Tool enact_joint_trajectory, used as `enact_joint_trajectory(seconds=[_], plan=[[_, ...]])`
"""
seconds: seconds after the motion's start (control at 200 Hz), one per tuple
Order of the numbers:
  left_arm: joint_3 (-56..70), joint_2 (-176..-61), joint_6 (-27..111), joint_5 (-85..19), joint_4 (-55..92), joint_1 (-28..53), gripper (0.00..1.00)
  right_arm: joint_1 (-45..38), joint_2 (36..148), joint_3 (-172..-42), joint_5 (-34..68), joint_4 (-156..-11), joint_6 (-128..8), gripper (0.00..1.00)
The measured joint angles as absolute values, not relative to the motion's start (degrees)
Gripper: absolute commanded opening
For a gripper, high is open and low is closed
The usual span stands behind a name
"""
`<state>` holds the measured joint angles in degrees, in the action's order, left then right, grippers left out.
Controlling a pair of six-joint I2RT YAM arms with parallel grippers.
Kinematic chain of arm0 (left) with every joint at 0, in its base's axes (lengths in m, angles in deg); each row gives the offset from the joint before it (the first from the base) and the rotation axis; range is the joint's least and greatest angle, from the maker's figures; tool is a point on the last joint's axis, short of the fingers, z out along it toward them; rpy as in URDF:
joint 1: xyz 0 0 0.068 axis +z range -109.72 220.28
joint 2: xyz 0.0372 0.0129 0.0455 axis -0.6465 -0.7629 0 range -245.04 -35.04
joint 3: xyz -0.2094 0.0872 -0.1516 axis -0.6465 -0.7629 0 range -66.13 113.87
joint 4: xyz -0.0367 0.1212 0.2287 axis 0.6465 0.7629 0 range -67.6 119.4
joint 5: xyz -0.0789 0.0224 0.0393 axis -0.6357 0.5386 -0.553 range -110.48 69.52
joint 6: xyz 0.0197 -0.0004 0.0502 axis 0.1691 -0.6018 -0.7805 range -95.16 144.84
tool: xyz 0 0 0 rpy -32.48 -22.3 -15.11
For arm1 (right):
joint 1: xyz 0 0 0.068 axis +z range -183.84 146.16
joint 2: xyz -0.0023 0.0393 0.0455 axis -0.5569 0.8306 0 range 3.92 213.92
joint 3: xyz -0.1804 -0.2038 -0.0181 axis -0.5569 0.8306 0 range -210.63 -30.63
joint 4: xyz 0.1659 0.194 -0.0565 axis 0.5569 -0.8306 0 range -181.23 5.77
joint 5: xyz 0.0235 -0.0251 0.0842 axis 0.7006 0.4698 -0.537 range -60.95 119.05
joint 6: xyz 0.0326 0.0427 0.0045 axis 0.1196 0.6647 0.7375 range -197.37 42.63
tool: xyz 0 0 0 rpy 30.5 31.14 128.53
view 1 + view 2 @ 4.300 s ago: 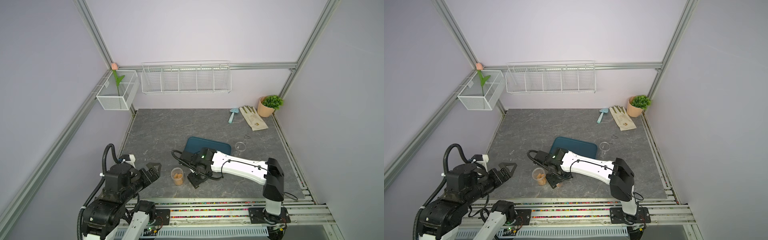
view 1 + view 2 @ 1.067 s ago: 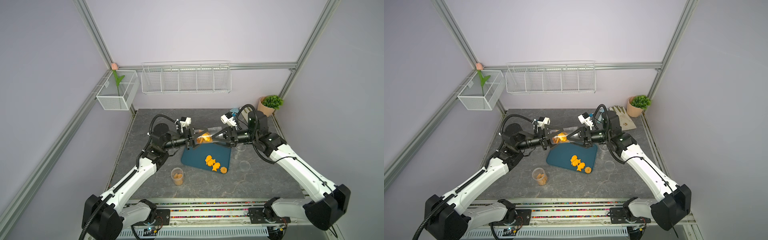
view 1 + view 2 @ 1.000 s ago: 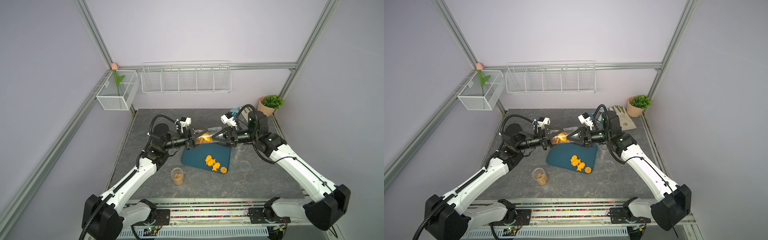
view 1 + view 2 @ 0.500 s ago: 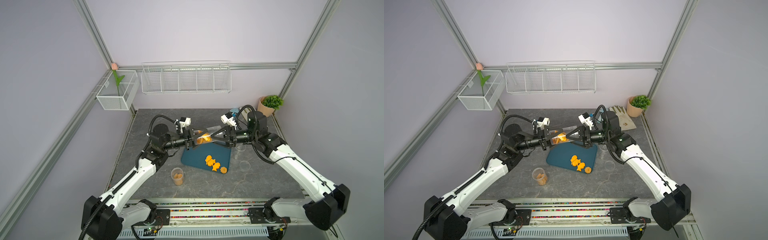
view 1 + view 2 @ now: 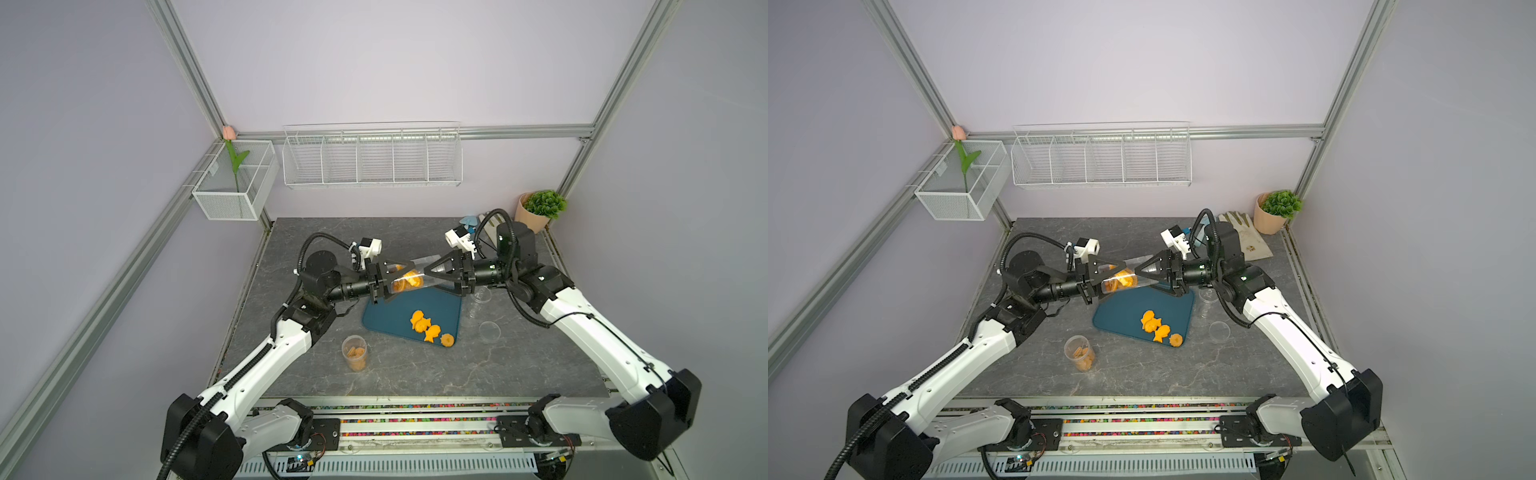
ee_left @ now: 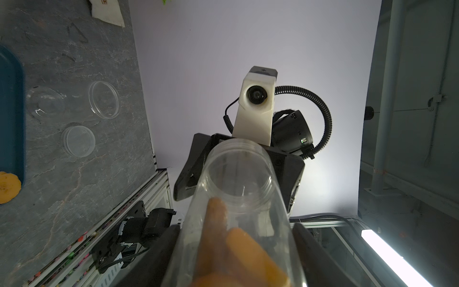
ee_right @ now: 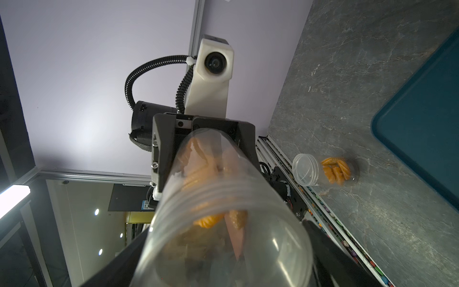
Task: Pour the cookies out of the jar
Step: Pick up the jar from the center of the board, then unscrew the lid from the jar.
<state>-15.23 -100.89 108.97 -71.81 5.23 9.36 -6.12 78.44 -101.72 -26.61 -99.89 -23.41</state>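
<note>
Left gripper (image 5: 399,279): clamped on the base end of the jar (image 5: 419,275), holding it level in the air at the far side of the tray (image 5: 386,320). Right gripper (image 5: 436,277): faces it from the right, fingers on either side of the jar's mouth end. Cannot tell whether they press on it or stand just clear.

Jar mouth is open and points right. Several orange cookies (image 5: 405,281) are inside, bunched toward the base end.

The teal tray lies flat at mid-table. Four loose orange cookies (image 5: 431,331) lie close together by its near-right corner.

Second jar (image 5: 354,352): upright and open, with tan biscuits in it. It stands on the table (image 5: 415,374) near-left of the tray.

An empty clear jar and a clear lid are on the table just right of the tray.
</note>
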Motion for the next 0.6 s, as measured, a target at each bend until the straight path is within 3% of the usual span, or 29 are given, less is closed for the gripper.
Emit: enact_joint_trajectory(seconds=[0.32,0.6], plan=[[-15.9,-100.8,109.0,-73.4,4.0,9.4,0.67,-7.6,78.4,-102.1,-30.5,-96.8,-20.3,0.88],[-15.9,-100.6,109.0,-74.7,3.2,9.4,0.68,-7.6,78.4,-101.2,-33.7,-91.1,-15.8,0.98]])
